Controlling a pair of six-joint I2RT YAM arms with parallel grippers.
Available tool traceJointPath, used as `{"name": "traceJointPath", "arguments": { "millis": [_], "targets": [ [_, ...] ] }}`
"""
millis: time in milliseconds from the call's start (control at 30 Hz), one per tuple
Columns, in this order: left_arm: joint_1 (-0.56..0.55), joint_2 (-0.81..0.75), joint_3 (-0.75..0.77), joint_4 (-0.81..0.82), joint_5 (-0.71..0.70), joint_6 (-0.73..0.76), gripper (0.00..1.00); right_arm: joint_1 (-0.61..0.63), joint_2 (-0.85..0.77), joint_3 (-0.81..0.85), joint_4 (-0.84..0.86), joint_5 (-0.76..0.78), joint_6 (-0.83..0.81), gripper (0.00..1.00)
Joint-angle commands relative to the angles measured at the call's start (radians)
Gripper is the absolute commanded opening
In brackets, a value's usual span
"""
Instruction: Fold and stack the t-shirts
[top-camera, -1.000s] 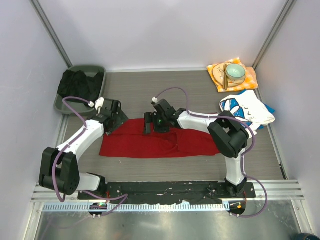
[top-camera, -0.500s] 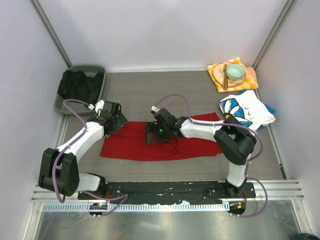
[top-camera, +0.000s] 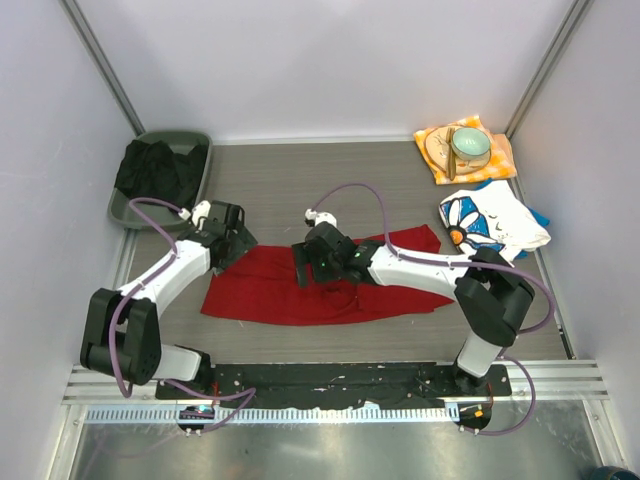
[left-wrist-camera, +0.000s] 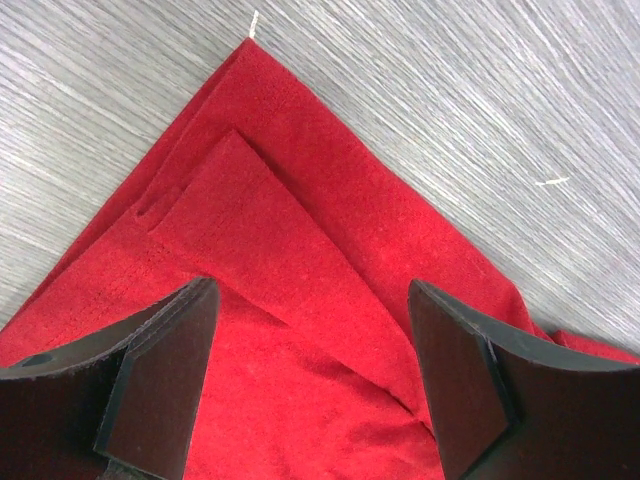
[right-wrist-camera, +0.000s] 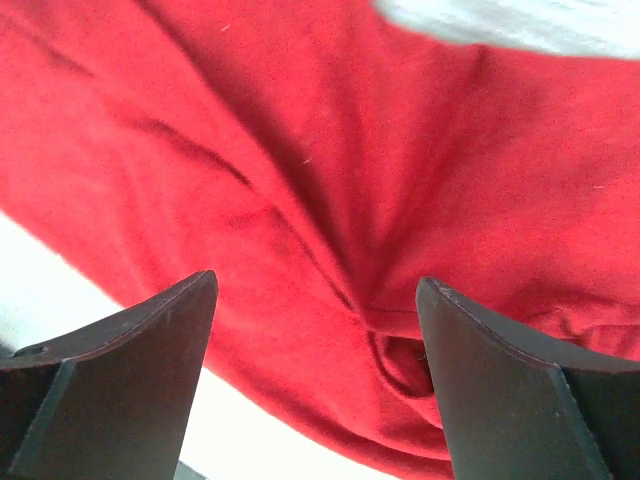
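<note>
- Now the red t-shirt (top-camera: 400, 282) lies spread in a long band across the middle of the table (top-camera: 300, 180), nearer its front edge.
- Left gripper (top-camera: 234, 248), jaws wide and holding nothing, sits over the shirt's far left corner.
- Right gripper (top-camera: 312, 270), jaws equally wide and empty, hangs over the shirt's wrinkled middle.
- Daisy-print t-shirt (top-camera: 490, 222) lies bunched by the table's right edge.

The grey table (top-camera: 300, 180) bears a red tee (top-camera: 250, 295) at its middle. A printed tee (top-camera: 490, 222) and orange cloth (top-camera: 503, 160) lie right, a tray (top-camera: 197, 140) far left.
</note>
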Motion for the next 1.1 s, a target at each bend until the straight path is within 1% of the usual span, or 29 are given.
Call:
{"name": "traceJointPath", "arguments": {
  "millis": [0, 33, 100, 200, 400, 600, 800, 933, 1067],
  "targets": [
    [0.004, 0.036, 0.051, 0.031, -0.011, 0.003, 0.81, -0.004, 0.014, 0.059, 0.003, 0.198, -0.011, 0.87],
    [0.004, 0.039, 0.051, 0.038, -0.014, 0.001, 0.81, -0.019, 0.03, 0.085, 0.003, 0.223, -0.012, 0.87],
    [0.004, 0.042, 0.054, 0.04, -0.015, 0.004, 0.81, -0.04, 0.086, 0.108, 0.003, 0.205, -0.014, 0.88],
    [0.004, 0.045, 0.061, 0.037, -0.02, 0.01, 0.81, -0.068, 0.124, 0.133, 0.02, 0.211, -0.02, 0.87],
    [0.004, 0.032, 0.078, 0.026, -0.034, 0.033, 0.81, -0.132, 0.178, 0.113, 0.059, 0.182, -0.017, 0.87],
    [0.004, 0.024, 0.092, 0.028, -0.034, 0.032, 0.81, -0.227, 0.196, 0.038, 0.118, 0.154, 0.0, 0.87],
    [0.004, 0.044, 0.1, 0.044, -0.031, 0.026, 0.81, -0.315, 0.256, 0.062, 0.145, 0.131, -0.006, 0.87],
    [0.004, 0.084, 0.117, 0.049, -0.026, 0.027, 0.81, -0.336, 0.287, 0.102, 0.145, 0.119, -0.014, 0.87],
    [0.004, 0.108, 0.133, 0.052, -0.022, 0.026, 0.81, -0.336, 0.268, 0.111, 0.142, 0.097, -0.017, 0.87]
  ]
}}
